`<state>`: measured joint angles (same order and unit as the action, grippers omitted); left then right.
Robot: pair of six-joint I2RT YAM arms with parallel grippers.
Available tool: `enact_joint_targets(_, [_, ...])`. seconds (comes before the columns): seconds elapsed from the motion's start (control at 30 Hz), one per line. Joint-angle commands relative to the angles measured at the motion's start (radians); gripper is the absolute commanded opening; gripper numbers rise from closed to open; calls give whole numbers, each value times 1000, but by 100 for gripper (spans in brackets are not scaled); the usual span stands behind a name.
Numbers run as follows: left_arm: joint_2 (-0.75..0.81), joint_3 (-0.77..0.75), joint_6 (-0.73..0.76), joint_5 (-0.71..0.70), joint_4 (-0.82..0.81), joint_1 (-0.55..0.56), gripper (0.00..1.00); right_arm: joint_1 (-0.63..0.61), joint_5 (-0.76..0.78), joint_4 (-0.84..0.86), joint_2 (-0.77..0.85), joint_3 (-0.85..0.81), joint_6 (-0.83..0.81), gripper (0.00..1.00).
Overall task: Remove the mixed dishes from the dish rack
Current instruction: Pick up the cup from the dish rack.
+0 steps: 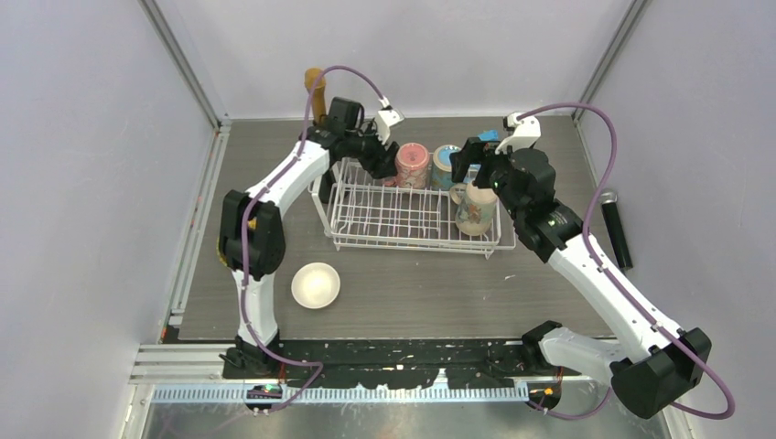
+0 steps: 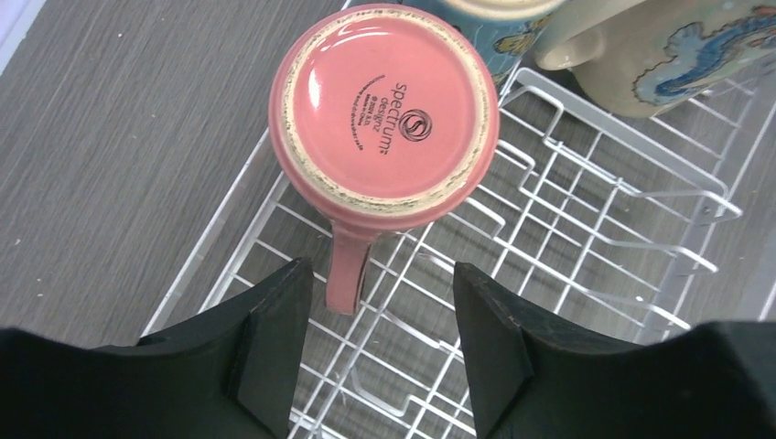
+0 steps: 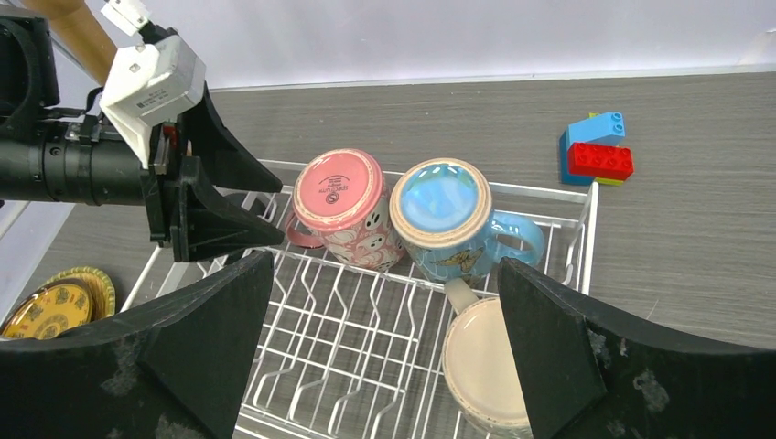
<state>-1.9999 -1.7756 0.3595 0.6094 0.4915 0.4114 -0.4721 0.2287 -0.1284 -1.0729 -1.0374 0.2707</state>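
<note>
Grey table [image 1: 439,293] – left hand [image 2: 380,270] open astride handle of pink mug [image 2: 384,110] – right hand [image 3: 384,265] open

The left arm [image 1: 274,187] rises from its base, bends at the elbow and reaches far and inward; the left pincer [image 2: 380,274] points slantwise, more sideways than down, jaws parted. The right arm [image 1: 599,274] stretches forward and inward; the right pincer [image 3: 384,265] tilts down, jaws spread wide
</note>
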Motion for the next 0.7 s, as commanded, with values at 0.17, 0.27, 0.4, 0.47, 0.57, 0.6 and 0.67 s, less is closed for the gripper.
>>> enact_joint_targets(0.17, [-97, -109, 110, -33, 136, -3, 56, -3, 12, 51, 36, 5, -11, 100])
enact_joint_targets(0.27, [-118, -125, 113, -25, 148, -3, 55, -3, 4, 51, 34, 5, -12, 100])
enact_joint_targets(0.4, [-128, -128, 108, -20, 133, -2, 53, -3, 1, 55, 36, 8, -15, 100])
enact_joint_targets(0.47, [-133, -130, 102, -27, 119, -1, 52, -3, 1, 58, 36, 9, -16, 100])
enact_joint_targets(0.57, [-143, -135, 89, -43, 99, 3, 51, -3, 0, 60, 34, 10, -17, 100])
enact_joint_targets(0.6, [-146, -135, 84, -50, 89, 5, 51, -3, 0, 61, 34, 11, -17, 100])
enact_joint_targets(0.67, [-148, -131, 72, -88, 67, 10, 50, -3, 0, 60, 35, 12, -18, 100])
